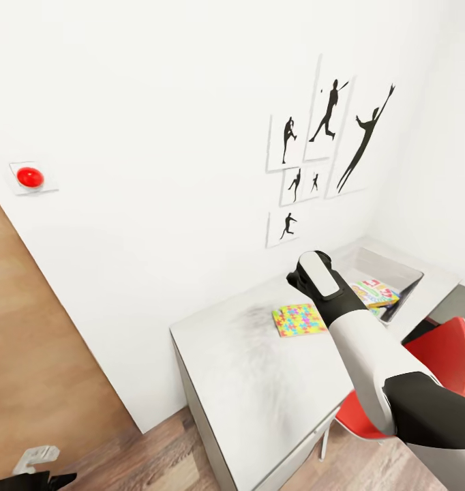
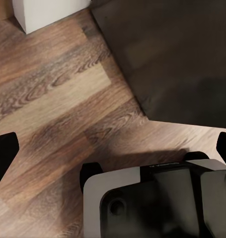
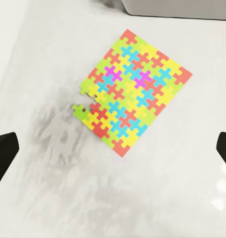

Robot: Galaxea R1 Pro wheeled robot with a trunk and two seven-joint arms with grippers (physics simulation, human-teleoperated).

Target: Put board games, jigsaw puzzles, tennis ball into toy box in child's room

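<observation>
Between right fingers (image 3: 223,148) (spread wide) | jigsaw puzzle (image 3: 131,91) flat, untouched

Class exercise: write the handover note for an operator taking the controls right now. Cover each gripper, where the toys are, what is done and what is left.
Right gripper: open, empty, hovering over the table above the jigsaw puzzle.
Left gripper: open, empty, hanging low over the wooden floor.
Jigsaw puzzle lies flat on the table beside the toy box.
Done: one colourful boxed toy sits in the toy box; more may be hidden.
Left: box this puzzle, then find the rest.
</observation>
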